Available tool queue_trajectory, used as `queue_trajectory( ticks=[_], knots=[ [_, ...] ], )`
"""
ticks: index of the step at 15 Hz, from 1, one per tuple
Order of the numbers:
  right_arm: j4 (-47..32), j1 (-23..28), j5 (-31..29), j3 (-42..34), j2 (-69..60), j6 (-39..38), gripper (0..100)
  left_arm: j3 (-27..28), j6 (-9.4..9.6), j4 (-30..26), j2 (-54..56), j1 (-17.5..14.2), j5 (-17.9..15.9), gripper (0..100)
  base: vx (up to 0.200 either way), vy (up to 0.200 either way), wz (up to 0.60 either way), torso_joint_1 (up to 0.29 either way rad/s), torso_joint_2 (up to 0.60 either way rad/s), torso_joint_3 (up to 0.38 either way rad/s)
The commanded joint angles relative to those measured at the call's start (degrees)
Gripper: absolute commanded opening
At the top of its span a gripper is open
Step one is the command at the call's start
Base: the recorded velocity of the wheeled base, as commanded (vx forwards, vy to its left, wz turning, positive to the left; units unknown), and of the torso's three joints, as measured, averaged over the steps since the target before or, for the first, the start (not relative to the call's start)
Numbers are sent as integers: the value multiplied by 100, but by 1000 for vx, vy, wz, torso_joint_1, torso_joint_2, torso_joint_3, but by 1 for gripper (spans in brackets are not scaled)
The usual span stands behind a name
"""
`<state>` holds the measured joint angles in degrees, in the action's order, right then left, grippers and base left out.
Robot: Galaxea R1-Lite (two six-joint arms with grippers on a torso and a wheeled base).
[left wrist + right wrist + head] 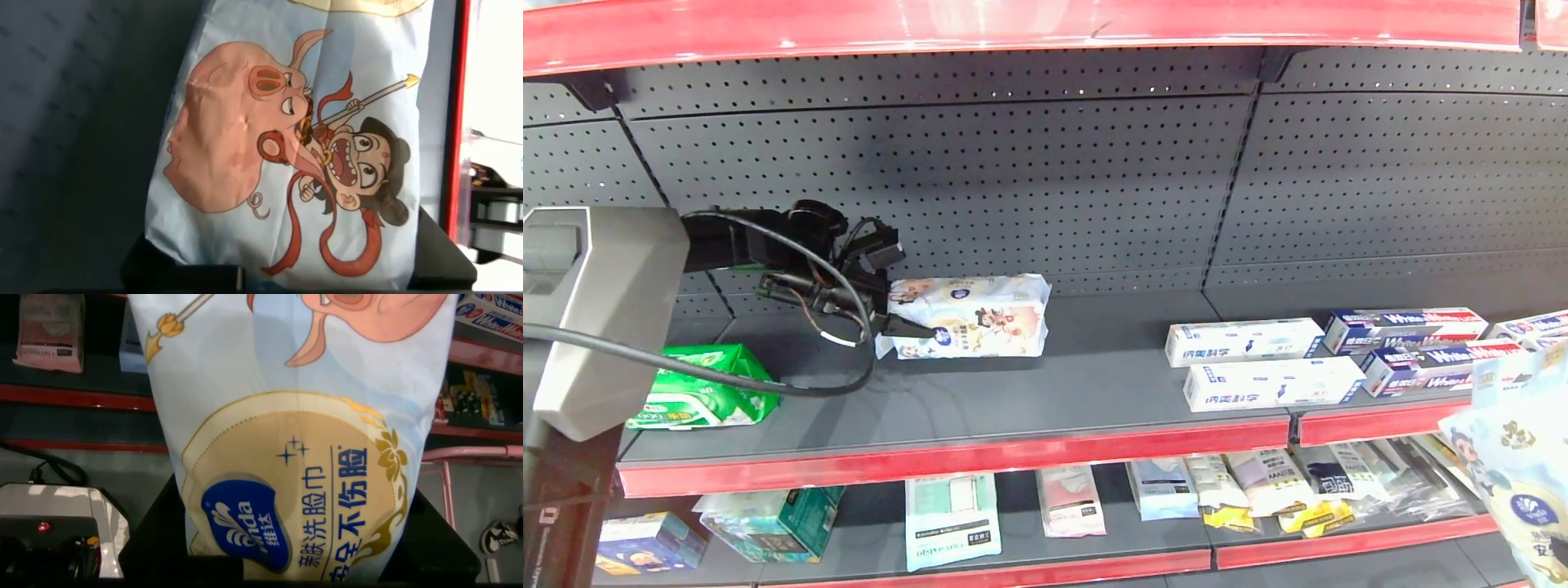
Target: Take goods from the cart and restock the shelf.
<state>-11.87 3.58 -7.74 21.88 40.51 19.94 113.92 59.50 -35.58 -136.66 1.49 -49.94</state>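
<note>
While left gripper (886, 314) fingers clamp the tissue pack (968, 317) on the shelf (1054, 384), seat it flat before you release (right gripper (302, 551) grips second pack (1515, 465))

The tissue pack (968, 317), a soft white bag printed with cartoon figures and a round blue logo, lies on its long side at the middle left of the head view. It rests on the dark board of the shelf (1045, 384) near the perforated back wall, and its left end sits between the fingers of the left gripper (886, 320). The second pack (1515, 465), of the same kind, shows at the lower right edge of that view, upright and a little tilted in front of the shelf, clamped in the right gripper (298, 559).
</note>
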Motion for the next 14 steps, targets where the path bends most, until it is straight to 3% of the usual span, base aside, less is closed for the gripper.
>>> queue_trajectory(
  ticks=[1,4,9,14],
  knots=[
    [1,2,1,-9,45,1,0,-626,35,43,579,-34,-6,0,0,0,0,0,0,0],
    [1,2,1,0,71,1,0,-1047,35,69,798,-87,2,0,0,0,0,0,0,0],
    [10,2,-8,18,62,1,0,-2392,44,1045,1176,-210,-138,0,0,0,0,0,0,0],
    [10,2,-26,9,71,1,0,-3297,70,1880,1361,-228,-270,0,0,0,0,0,0,0]
  ],
)
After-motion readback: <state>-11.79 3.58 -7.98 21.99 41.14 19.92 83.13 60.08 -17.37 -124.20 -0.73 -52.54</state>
